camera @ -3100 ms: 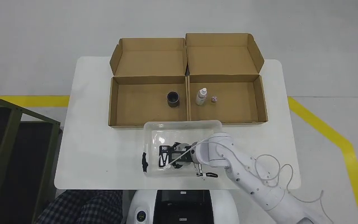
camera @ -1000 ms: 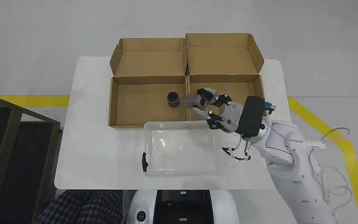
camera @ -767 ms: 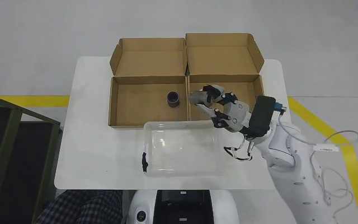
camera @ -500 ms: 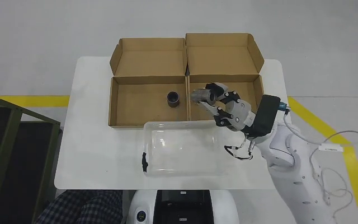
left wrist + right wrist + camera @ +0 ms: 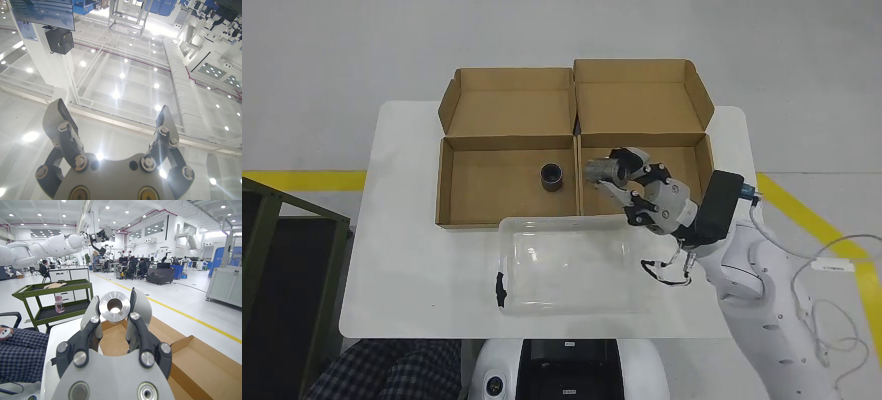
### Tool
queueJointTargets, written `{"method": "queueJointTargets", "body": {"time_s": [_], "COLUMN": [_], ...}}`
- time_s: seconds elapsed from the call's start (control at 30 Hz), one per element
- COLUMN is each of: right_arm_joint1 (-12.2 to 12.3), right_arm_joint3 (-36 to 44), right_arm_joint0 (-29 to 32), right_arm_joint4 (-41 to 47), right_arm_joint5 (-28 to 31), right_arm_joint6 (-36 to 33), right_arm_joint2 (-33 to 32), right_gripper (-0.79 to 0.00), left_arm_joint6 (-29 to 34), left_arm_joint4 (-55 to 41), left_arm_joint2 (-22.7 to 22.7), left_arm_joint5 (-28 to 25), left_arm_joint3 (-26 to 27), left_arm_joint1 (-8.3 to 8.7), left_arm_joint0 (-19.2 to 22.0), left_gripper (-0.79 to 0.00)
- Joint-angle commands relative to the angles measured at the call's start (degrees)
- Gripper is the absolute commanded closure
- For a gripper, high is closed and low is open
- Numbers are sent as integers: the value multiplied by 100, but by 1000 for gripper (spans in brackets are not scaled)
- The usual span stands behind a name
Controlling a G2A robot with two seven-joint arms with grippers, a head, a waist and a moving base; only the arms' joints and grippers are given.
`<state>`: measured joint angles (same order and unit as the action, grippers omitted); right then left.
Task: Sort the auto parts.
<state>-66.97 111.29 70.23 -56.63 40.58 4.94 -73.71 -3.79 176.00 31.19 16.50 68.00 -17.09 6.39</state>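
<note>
The right end effector (image 5: 114,300) gripped a metal ring (image 5: 105,312) by its curved sides, bore facing outward. It hung above the middle of the left side of the right box (image 5: 710,185), close to the wall shared with the left box (image 5: 442,185). The left end effector (image 5: 111,106) stood open, pointing at the ceiling.

Two fingers on a smooth round surface looked like a thin hold, so a jolt might have let the ring slip. Released from that height, it could have bounced or rolled. So near the shared wall, it could also have struck the cardboard edge and dropped on the wrong side, perhaps beside the dark ring (image 5: 552,177). What lay under the end effector in the right box was hidden, so a knock there was possible.

No writing could be made out on the boxes, the bin (image 5: 542,225) or the table (image 5: 412,250). The print in the hall behind was too small to trust.
</note>
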Motion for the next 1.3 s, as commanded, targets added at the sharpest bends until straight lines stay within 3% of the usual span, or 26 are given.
{"method": "queueJointTargets", "body": {"time_s": [0.0, 0.5, 1.27], "right_arm_joint1": [-6, -194, -746], "right_arm_joint3": [-47, -979, -2702], "right_arm_joint0": [-44, -1048, -2312], "right_arm_joint4": [-25, -209, -850], "right_arm_joint5": [-15, -457, -1474], "right_arm_joint6": [-65, -1130, -1999], "right_arm_joint2": [61, 1238, 2921], "right_gripper": [0, 0, 0], "left_arm_joint6": [0, 0, 0], "left_arm_joint4": [0, 0, 0], "left_arm_joint2": [0, 0, 0], "left_arm_joint5": [0, 0, 0], "left_arm_joint3": [0, 0, 0], "left_arm_joint1": [0, 0, 0], "left_arm_joint0": [0, 0, 0], "left_gripper": [-785, -785, -785]}}
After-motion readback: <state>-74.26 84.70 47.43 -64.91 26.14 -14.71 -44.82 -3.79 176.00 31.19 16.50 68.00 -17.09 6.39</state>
